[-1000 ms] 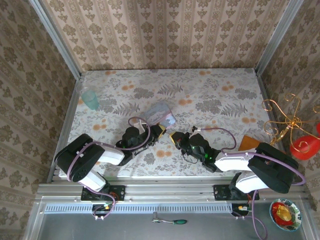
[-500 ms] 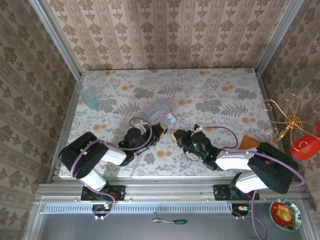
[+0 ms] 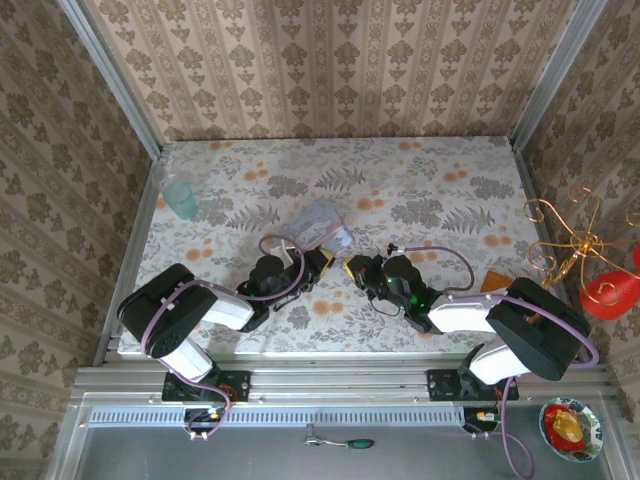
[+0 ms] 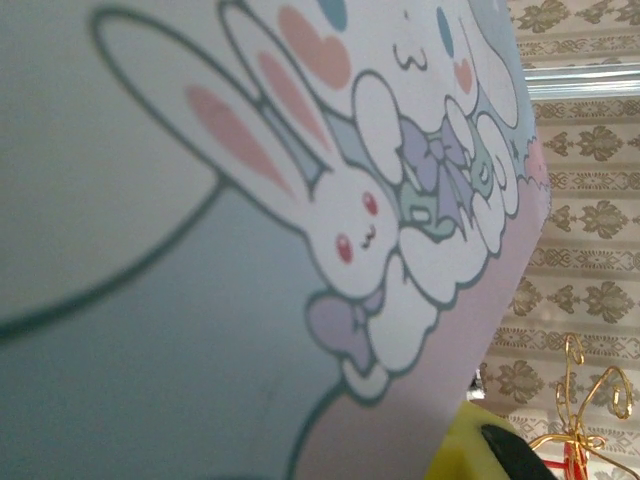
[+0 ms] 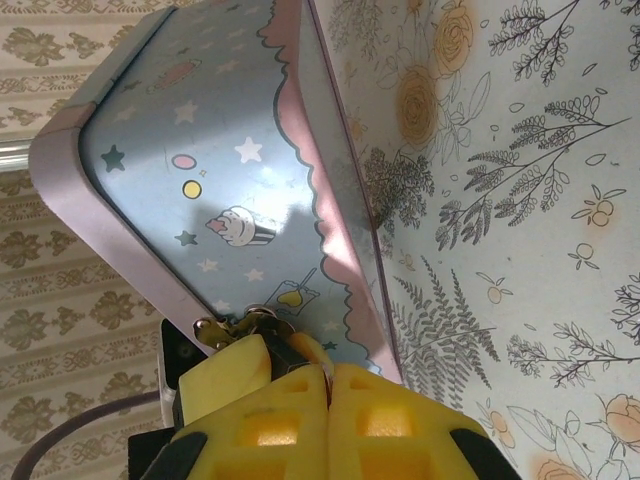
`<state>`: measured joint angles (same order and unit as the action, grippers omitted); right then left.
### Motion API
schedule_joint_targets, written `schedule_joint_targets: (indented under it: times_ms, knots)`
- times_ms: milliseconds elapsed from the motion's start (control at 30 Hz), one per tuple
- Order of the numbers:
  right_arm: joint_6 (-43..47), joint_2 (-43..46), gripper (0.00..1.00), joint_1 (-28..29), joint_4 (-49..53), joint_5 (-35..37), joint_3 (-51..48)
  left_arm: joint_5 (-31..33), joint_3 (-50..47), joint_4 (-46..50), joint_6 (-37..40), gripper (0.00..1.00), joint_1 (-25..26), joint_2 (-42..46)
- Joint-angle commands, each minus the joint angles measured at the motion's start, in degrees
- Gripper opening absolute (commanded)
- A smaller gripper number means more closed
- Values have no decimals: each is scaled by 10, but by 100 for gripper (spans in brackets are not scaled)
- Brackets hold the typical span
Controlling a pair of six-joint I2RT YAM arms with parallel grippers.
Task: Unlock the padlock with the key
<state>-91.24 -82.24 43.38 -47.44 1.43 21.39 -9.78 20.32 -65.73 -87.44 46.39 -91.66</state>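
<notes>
While box [image 5: 200, 180] crowds R tool [image 5: 318, 372], cup's [image 3: 181, 198] far.

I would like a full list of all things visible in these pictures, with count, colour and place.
box: one, pale blue with pink edge, table middle.
cup: one, clear teal, table's left edge.
brassy metal piece: one, at the fingers of the left gripper, beside the box.
wire ornament: one, gold, right of the table.
red object: one, below the ornament.
tool: one, green handle, grey tray before the arm bases.
table: one, floral cloth.
left gripper: one, yellow fingers, at the box.
right gripper: one, yellow fingers, pressed together.
</notes>
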Motion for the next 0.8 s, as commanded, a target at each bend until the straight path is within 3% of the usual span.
schedule_joint_targets:
  times_ms: [0,767]
  knots:
    - [15,-15,0,37,-30,-22,24,-55,29,-31,-8,0,12,13]
    - [12,-57,0,79,-85,-15,38,-60,30,-10,-1,0,7,28]
